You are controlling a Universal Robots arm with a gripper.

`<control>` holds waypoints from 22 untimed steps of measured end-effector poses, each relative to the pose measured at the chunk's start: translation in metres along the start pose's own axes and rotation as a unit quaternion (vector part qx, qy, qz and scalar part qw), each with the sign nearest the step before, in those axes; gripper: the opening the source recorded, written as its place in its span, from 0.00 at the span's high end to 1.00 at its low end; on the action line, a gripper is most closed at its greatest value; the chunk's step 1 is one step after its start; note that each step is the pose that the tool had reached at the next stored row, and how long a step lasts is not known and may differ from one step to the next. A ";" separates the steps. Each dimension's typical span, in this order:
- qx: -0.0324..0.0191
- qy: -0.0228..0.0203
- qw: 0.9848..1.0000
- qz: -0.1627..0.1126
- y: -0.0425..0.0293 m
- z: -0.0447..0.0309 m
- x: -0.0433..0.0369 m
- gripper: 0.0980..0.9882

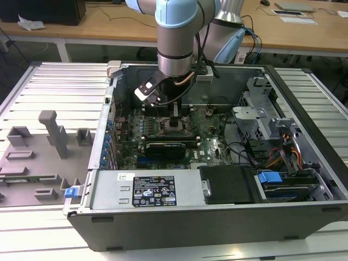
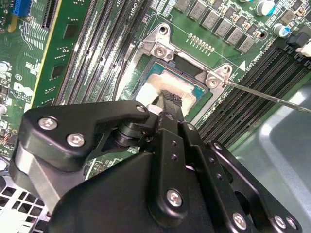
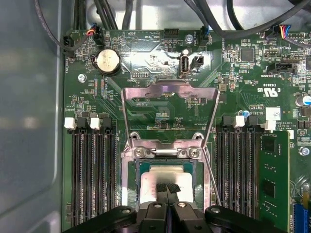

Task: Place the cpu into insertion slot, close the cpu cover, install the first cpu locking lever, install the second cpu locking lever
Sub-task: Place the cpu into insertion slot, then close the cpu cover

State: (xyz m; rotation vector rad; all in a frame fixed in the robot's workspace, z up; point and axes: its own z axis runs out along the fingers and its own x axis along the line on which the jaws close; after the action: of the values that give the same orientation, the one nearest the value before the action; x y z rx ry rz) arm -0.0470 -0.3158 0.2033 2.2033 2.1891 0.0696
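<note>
Small flat square cpu, pale silvery-beige metal face, lay flat inside the square, dark-rimmed insertion slot. It looked square to the rim as far as could be seen. In the exterior view the slot sat at 12 o'clock from the long black expansion card, near the middle of the green motherboard.

Black two-finger gripper: fingers were closed together with the tips meeting, nothing seen between them. The tips stood over the cpu's face; touching or just clear, could not tell.

Grey metal cpu cover, a frame plate with a square window, stood swung up on its hinge, off the slot. A thin wire locking lever stood raised just beside the socket.

Handling, judged: the cpu was probably light, thin and stiff, with a smooth lid likely slick under the pads. The contact field beneath was likely fragile, so a sideways shove risked damage. The best hold would be by opposite edges, not the face. The cover looked like stiff sheet metal, best pushed at its free end.
</note>
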 end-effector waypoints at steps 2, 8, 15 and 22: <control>0.000 0.000 1.000 0.000 0.0000 -0.0002 0.0000 0.99; 0.000 0.000 1.000 0.000 0.0010 -0.0182 0.0002 0.99; 0.000 0.000 1.000 0.000 0.0023 -0.0410 0.0003 0.99; -0.001 0.000 1.000 0.000 0.0027 -0.0486 0.0004 0.99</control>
State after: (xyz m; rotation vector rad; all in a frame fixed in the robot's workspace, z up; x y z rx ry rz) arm -0.0470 -0.3158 0.2520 2.2024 2.1882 0.0712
